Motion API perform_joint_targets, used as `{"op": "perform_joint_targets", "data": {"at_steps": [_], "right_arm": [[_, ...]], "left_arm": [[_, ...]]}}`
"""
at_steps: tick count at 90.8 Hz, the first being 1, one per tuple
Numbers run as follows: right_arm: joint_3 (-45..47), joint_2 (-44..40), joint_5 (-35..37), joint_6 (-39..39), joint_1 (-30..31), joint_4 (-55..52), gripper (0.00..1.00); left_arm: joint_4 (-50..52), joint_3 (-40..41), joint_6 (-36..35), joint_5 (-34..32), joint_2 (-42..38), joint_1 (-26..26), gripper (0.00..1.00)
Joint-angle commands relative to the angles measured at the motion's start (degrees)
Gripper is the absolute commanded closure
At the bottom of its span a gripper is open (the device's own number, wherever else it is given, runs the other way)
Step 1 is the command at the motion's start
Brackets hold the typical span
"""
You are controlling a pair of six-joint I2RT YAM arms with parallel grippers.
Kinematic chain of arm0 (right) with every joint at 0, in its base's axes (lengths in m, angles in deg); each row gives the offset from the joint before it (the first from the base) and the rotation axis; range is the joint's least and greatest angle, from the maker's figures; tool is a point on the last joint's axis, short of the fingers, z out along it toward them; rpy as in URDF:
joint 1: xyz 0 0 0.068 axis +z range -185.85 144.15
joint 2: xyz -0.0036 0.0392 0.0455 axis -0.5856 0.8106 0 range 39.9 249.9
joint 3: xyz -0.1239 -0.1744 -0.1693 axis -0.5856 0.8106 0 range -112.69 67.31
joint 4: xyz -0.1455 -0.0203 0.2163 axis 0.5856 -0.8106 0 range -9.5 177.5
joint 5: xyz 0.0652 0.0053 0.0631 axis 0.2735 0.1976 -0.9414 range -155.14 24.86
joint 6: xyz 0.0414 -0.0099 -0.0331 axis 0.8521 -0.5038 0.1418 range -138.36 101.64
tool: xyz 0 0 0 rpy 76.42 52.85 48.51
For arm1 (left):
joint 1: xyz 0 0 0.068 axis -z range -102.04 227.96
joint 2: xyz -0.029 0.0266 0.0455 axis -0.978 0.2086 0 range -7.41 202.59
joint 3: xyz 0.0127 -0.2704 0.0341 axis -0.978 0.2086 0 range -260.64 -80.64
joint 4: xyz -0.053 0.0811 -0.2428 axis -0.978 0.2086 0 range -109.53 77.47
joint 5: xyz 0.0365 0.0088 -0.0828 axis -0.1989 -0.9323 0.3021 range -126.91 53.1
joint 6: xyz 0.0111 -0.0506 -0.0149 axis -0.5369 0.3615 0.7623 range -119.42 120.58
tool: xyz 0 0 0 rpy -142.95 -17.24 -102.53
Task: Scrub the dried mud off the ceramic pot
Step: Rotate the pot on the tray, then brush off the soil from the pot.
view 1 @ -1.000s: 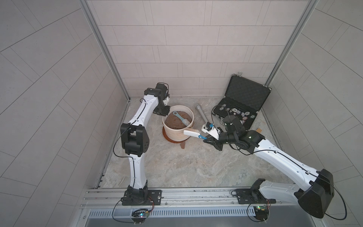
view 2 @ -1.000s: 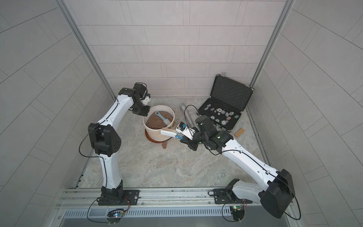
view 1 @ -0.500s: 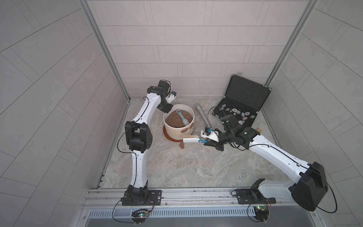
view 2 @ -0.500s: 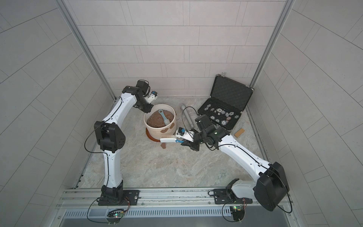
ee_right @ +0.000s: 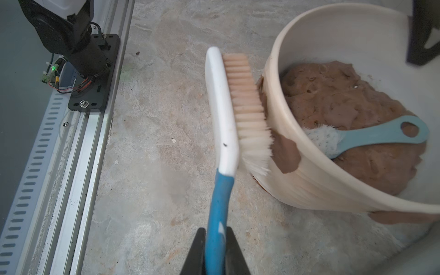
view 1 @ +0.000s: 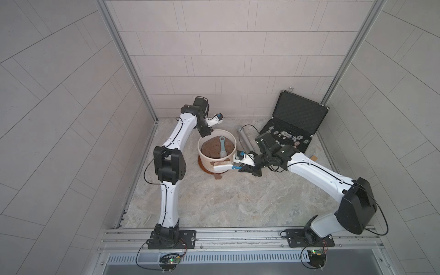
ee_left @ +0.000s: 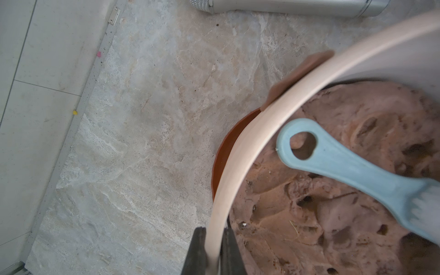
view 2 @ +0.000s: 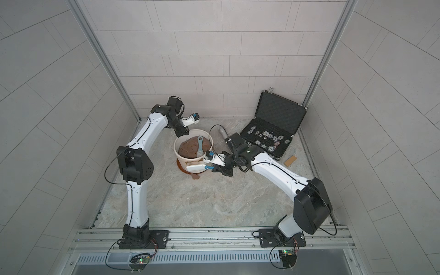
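The cream ribbed ceramic pot (view 1: 205,160) (view 2: 182,162) stands on a terracotta saucer (view 1: 201,167), filled with brown soil. My left gripper (ee_left: 214,250) (view 1: 205,133) is shut on its far rim (ee_left: 240,152). My right gripper (ee_right: 215,250) (view 1: 240,166) is shut on the blue handle of a white scrub brush (ee_right: 223,114) (view 1: 222,167). The bristles (ee_right: 252,119) press against the pot's front wall. Dried mud patches show on the outer wall (ee_right: 288,154) and under the rim (ee_left: 297,71). One flake lies on the floor (view 1: 217,176) (view 2: 195,177).
A light blue brush (view 1: 222,147) (ee_left: 345,164) lies on the soil inside the pot. Behind it is a silver cylinder (view 1: 245,139), and an open black case (view 1: 295,119) of chips stands at back right. A tan block (view 1: 313,157) lies near the right wall. The arm rail (view 1: 238,235) runs along the front.
The right gripper has dropped and carried the brush leftward along the pot's front wall. The left wrist has turned while keeping hold at the far rim.
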Motion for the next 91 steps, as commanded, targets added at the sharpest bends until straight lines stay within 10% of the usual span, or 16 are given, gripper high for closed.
{"op": "perform_joint_targets", "data": {"at_steps": [1,10,13,44,91], "right_arm": [[-2.52,1.91,1.42,3.57,2.32,1.74,1.0],[-2.4,2.66,2.44,7.92,2.52,5.16,1.0],[-2.08,2.59,2.82,8.87,2.52,6.53,1.0],[-4.26,6.7,1.54,12.21,2.25,8.9,1.0],[3.51,9.19,-3.29,17.31,-0.99,14.65,1.0]], "left_arm": [[-1.28,-1.61,-4.95,-0.99,3.05,-0.37,0.83],[-1.15,-3.0,-1.02,1.63,1.64,-1.78,0.11],[-1.48,-3.09,0.62,2.55,0.78,-2.38,0.01],[1.91,-0.55,20.65,9.88,-8.24,-5.94,0.0],[-8.35,33.57,49.68,11.47,-28.71,-7.44,0.02]]}}
